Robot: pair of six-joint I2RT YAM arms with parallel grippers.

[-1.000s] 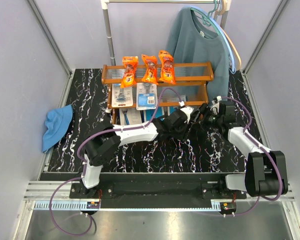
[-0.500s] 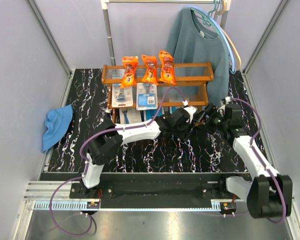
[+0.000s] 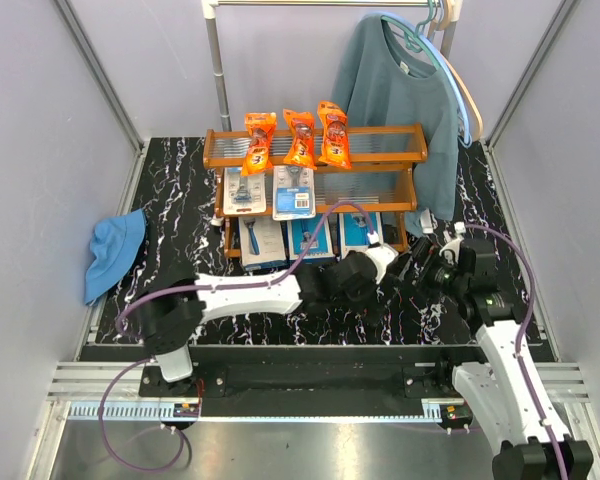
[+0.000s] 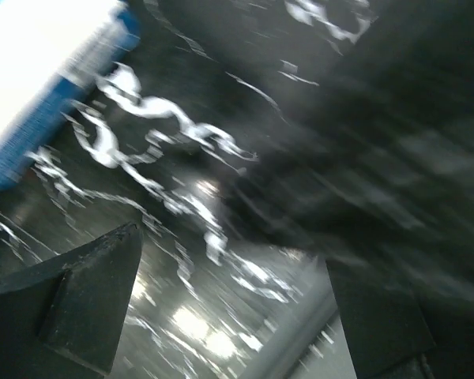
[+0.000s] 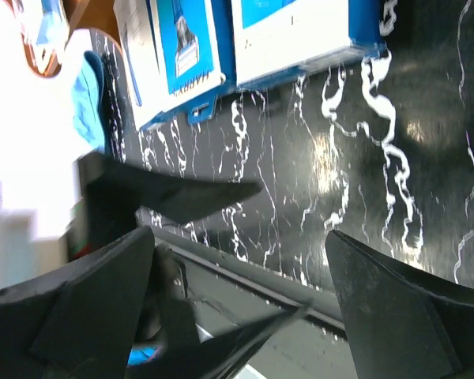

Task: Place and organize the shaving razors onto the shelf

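The shelf (image 3: 412, 140) stands at the back of the black marble table. Three orange bags (image 3: 300, 138) lean on its top tier. Two blister cards (image 3: 294, 192) lie on the middle tier. Three blue boxes (image 3: 311, 238) lie side by side on the bottom tier, and two also show in the right wrist view (image 5: 292, 31). My left gripper (image 3: 378, 272) (image 4: 233, 308) is open and empty just in front of the shelf's right end. My right gripper (image 3: 417, 272) (image 5: 237, 308) is open and empty close beside it, facing it. The left wrist view is blurred.
A blue cloth (image 3: 115, 250) lies at the table's left edge. A metal clothes rail (image 3: 218, 70) with a teal sweater (image 3: 400, 90) stands behind the shelf; the sweater hangs past the shelf's right end. Walls enclose both sides.
Both arms have drawn back from the shelf toward the near edge. The three blue boxes on the bottom tier, partly covered before, now show more fully.
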